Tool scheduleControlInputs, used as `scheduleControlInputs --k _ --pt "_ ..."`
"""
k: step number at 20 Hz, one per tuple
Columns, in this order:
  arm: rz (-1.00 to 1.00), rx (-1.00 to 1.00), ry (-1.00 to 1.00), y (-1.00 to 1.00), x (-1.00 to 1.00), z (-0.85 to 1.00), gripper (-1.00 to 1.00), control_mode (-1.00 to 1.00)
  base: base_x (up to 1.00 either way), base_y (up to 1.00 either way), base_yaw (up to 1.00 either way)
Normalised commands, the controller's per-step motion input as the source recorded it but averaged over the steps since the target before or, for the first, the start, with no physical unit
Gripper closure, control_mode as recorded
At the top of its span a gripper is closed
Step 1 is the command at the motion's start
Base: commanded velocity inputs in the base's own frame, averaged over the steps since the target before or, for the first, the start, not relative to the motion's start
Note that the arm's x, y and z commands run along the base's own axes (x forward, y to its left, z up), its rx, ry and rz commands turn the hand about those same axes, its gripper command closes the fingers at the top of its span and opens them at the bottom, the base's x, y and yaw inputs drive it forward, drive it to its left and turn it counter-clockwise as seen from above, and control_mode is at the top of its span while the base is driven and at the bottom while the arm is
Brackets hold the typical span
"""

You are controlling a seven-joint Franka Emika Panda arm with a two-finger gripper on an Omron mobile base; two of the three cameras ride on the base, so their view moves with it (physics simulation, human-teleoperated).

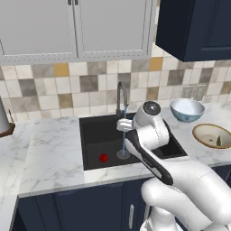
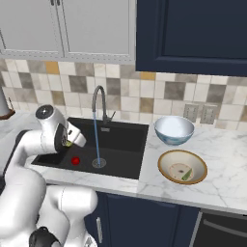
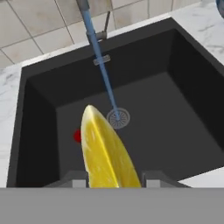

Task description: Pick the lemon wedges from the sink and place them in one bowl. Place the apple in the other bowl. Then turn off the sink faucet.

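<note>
**Gripper over sink, yellow wedge clamped**

Sink (image 3: 183, 105) basin walls sit below the hand on all sides; open air above the basin. Faucet (image 2: 99, 103) rises at the back rim, water stream (image 3: 103, 70) falling to the drain (image 3: 118, 117), just beside the hand's line. Gripper (image 3: 114, 177) jaws narrowed onto the bright yellow lemon wedge (image 3: 107, 151), which stands up between the fingers. Apple (image 1: 103, 158) on the basin floor, left of the drain. Olive wedge (image 2: 186, 176) lies in the tan-rimmed bowl (image 2: 166, 159) on the right counter; pale blue bowl (image 2: 174, 129) just behind it.
</note>
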Motion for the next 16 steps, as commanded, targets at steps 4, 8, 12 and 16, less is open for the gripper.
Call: scheduleControlInputs --k 4,8,12,16 --pt "-0.07 0.01 0.11 -0.51 -0.56 0.64 1.0 -1.0 0.0 0.0 0.0" --pt "-0.12 0.0 0.18 -0.88 -0.24 0.34 1.0 -1.0 0.0 0.0 0.0" --pt "-0.14 0.0 0.2 -0.98 -0.09 0.36 1.0 -1.0 0.0 0.0 0.0" --pt "-0.15 0.0 0.19 -0.98 -0.01 0.3 1.0 -1.0 0.0 0.0 0.0"
